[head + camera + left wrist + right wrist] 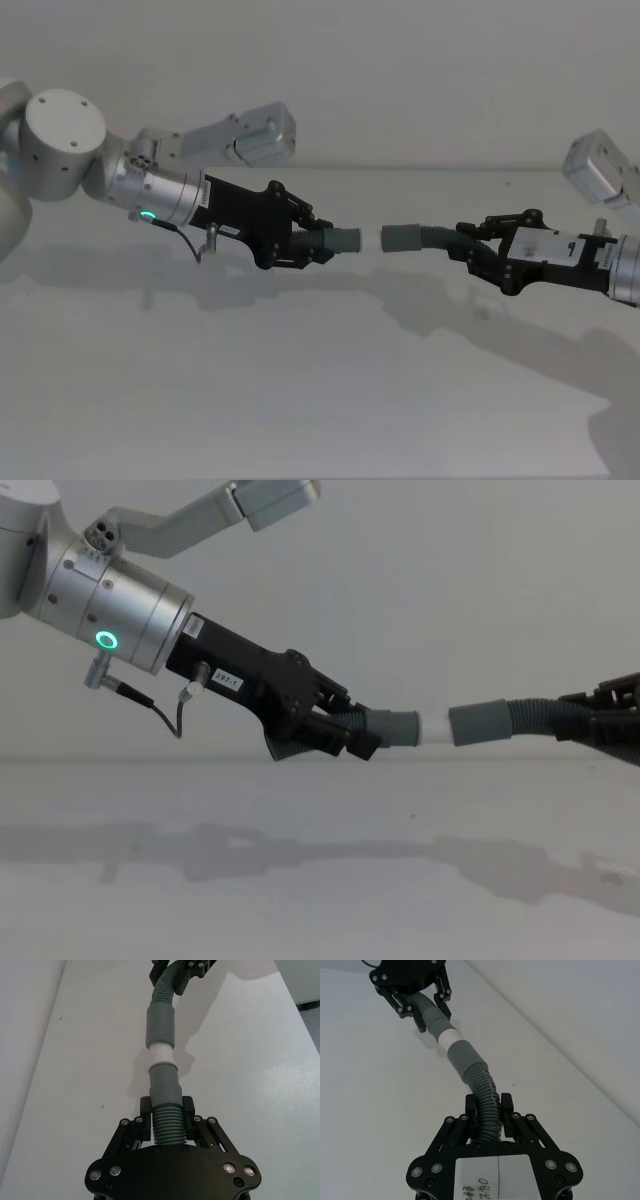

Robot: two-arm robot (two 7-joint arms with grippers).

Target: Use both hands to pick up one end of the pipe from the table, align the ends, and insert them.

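Two ribbed, dark grey hose pieces hang above the matte white bench [300,400], held end to end. The left claw [322,243], black, blocky plastic on a thick silver cylindrical arm with a glowing green ring light [105,640], is clamped on the short hose [167,1122] just behind its smooth grey cuff [345,240]. A narrower white tip [435,728] projects from that cuff. The right claw [468,243] grips the longer curved hose [485,1097] on its ribs, some way back from its plain grey socket cuff [403,237]. The white tip reaches the mouth of the socket; white still shows between the two cuffs. A small white label [227,681] on the left claw reads something like "257-1". A white sticker [497,1177] on the right claw carries handwriting I cannot read.
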